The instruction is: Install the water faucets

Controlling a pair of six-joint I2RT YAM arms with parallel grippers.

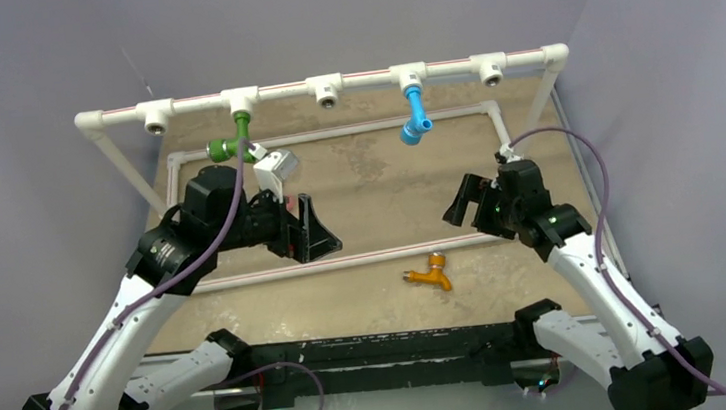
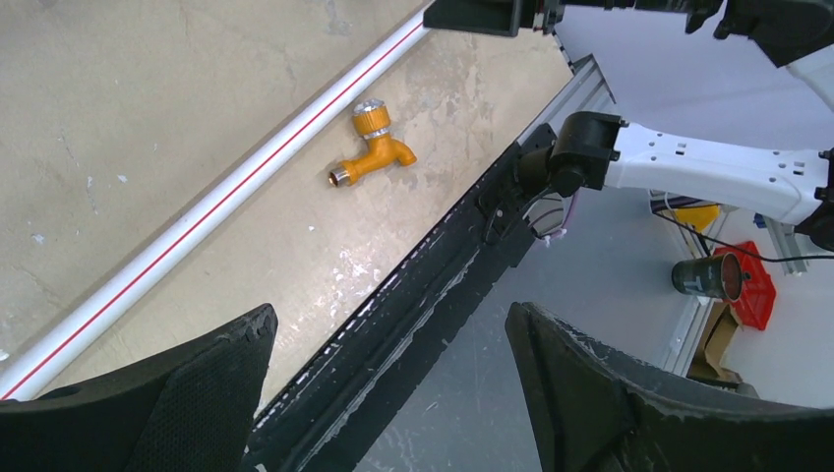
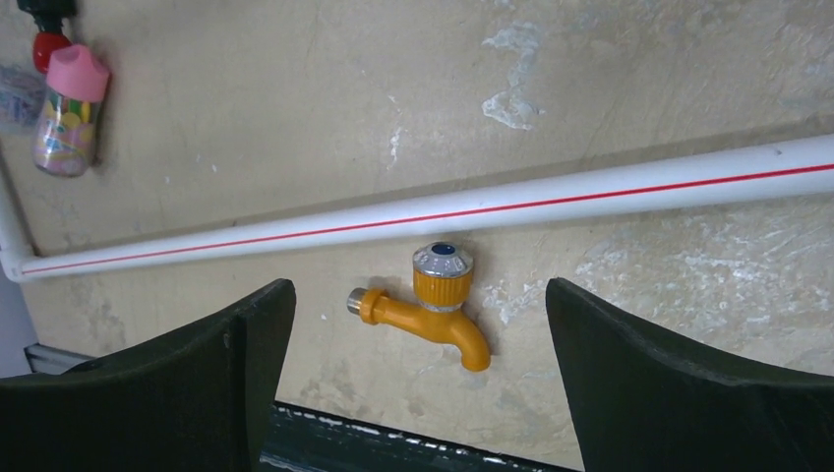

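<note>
Orange faucet (image 1: 429, 275) on counter (image 1: 368, 194) at 6 o'clock, green faucet (image 1: 232, 142), blue faucet (image 1: 415, 115) on pipe (image 1: 367, 79) at 12, left jaws and right jaws wide open, empty

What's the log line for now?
green faucet: installed | blue faucet: installed | orange faucet: loose on table | left gripper: open | right gripper: open

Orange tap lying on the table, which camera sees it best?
Right wrist view: the orange faucet is big and whole, silver cap and bent spout clear. Left wrist view shows it smaller, farther off. Top external view shows just a tiny orange shape on the table.
</note>
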